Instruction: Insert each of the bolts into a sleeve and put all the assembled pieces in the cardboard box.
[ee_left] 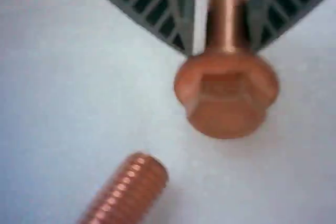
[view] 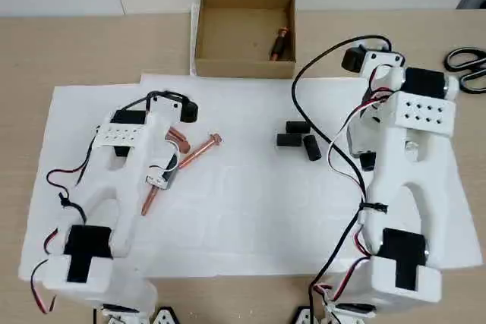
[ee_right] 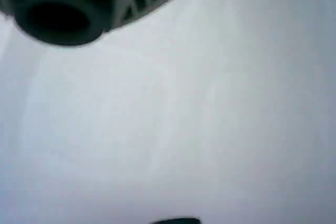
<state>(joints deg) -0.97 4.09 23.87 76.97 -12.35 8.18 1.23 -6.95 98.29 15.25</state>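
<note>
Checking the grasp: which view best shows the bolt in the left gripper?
Left wrist view: the bolt lies between the left gripper's open fingers, head past the tips. High view: the arm hides part of it; right wrist view faces paper.

No legible text or markings.

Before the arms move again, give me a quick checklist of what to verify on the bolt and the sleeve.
1. Left gripper shut on a bolt: not yet.
2. Neighbouring bolt apart from the one between the left fingers: ok.
3. Sleeve at the right arm firmly held: cannot tell.
4. Bolt between the left fingers lined up with that sleeve: not ok, the arms stand apart.
5. Loose sleeves on the paper: ok, three.
6. Cardboard box unobstructed: ok, one assembled piece inside.
</note>
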